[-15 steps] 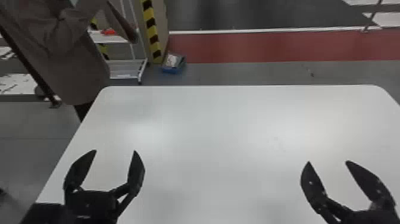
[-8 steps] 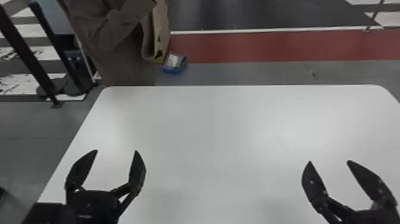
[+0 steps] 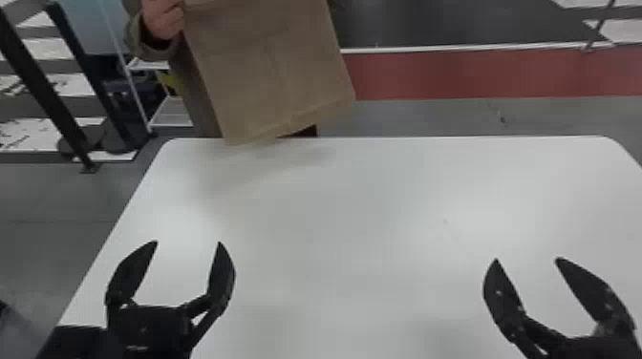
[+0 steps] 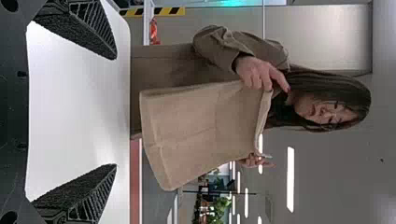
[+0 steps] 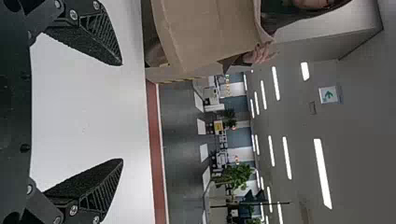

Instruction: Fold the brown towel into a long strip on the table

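Folding hasn't begun: the brown towel [image 3: 272,71] hangs from a person's hands [image 4: 256,73] by the far edge of the tabletop [image 3: 344,215]. Next, presumably, comes waiting (patience, no grabbing) until it's laid flat. Left gripper [image 3: 187,243] and right gripper [image 3: 527,259] are spread wide, empty, touching nothing.

Bright ceiling strips [image 5: 322,173] shine, and the table [image 3: 477,219] shows soft glare.

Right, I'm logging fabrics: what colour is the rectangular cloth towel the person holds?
The towel is light brown, best seen in the left wrist view.
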Robot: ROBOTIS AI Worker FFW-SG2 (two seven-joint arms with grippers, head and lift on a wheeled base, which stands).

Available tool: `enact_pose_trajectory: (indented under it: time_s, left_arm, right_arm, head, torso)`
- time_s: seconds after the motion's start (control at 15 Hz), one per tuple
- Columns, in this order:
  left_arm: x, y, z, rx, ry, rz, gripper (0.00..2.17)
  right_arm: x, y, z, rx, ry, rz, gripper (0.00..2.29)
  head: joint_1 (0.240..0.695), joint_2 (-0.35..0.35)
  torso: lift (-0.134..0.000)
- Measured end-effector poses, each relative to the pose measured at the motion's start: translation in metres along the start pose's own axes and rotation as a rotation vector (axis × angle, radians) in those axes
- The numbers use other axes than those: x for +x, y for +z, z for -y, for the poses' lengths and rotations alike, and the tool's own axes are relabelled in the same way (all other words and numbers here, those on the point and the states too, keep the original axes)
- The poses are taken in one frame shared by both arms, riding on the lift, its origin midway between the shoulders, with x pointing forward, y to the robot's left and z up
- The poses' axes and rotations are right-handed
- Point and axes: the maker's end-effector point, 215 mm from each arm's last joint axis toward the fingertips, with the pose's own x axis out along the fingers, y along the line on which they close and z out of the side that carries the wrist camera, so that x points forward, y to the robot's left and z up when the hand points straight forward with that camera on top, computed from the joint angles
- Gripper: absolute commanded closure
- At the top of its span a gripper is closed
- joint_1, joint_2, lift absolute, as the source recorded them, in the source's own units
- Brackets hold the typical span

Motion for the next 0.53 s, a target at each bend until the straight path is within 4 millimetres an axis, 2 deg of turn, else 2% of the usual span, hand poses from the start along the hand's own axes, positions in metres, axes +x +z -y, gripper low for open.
enact_pose_trajectory:
  time_s: [0.53]
  left_arm:
    - [-0.0006,-0.0006,0.0015,-0.001,-0.006,-0.002,0.04]
  right_arm:
    - [-0.0006,-0.0005,0.0010,-0.002,0.000,-0.002,0.16]
  head:
    - [0.695,0.077]
  torso:
    - [-0.123]
